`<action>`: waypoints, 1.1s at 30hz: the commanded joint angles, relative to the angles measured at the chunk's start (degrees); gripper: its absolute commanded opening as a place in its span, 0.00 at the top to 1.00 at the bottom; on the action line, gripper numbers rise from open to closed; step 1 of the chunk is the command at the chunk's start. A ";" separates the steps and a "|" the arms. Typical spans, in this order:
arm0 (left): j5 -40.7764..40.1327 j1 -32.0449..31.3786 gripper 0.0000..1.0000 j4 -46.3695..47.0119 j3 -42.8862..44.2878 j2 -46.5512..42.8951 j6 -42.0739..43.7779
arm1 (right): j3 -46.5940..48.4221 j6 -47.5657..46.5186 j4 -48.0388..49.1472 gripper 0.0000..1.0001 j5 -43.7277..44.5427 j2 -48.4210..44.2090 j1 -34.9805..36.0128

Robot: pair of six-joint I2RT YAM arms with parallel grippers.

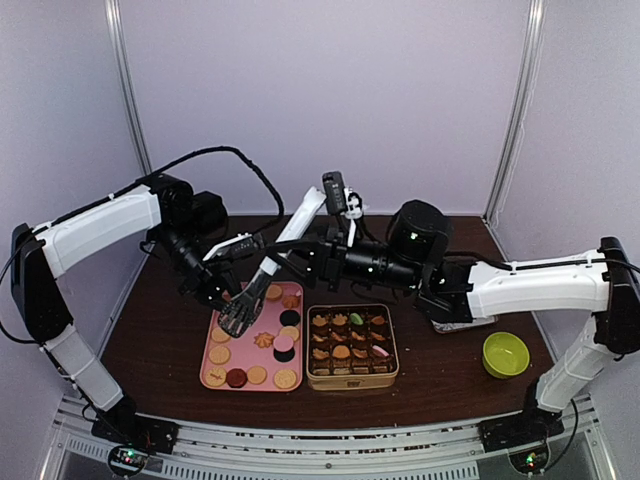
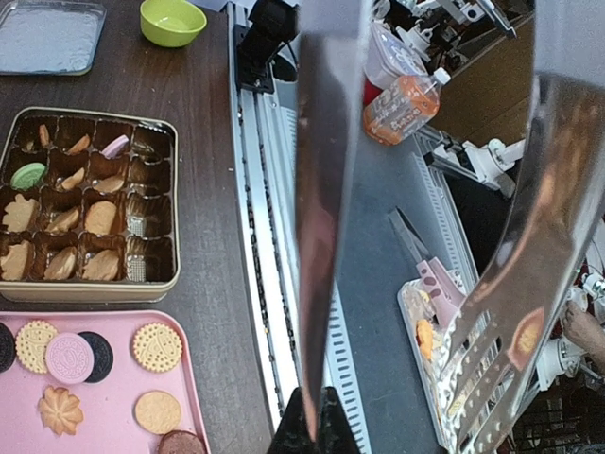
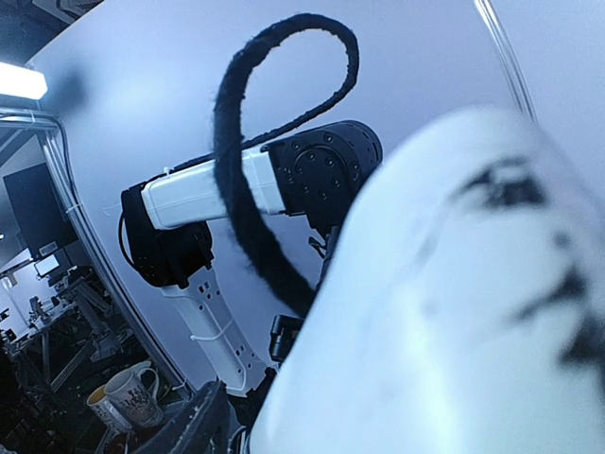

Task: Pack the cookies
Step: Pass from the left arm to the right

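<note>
- Dark wood table (image 1: 160, 350), bears everything.
- Pink tray (image 2: 109, 397): just under left gripper (image 1: 215, 288).
- Gold compartment tin (image 1: 352, 384): just right of gripper, beside tray.
- Clear shallow tray (image 2: 47, 43): farther right.
- Green bowl (image 1: 506, 354): far right.

Nothing here can be read from where I stand. The bottle (image 2: 402, 102) beyond the table edge wears an orange label, too small to make out. The mug (image 3: 130, 395) has a dark print that may be lettering or only pattern. Dark marks on the blurred white surface (image 3: 454, 312) stay illegible.
</note>
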 commanded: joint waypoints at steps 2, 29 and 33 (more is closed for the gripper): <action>-5.20 -1.80 1.00 3.46 -1.90 -2.62 -0.73 | 4.15 3.01 -0.56 0.40 -3.96 4.06 0.06; -17.38 -1.77 1.00 10.80 -7.58 -5.85 -2.61 | 7.25 1.42 -18.03 0.49 -10.65 2.68 -2.52; -17.51 -1.78 1.00 10.50 -7.58 -5.54 -2.46 | 8.39 -0.03 -19.38 0.54 -9.37 3.97 -1.64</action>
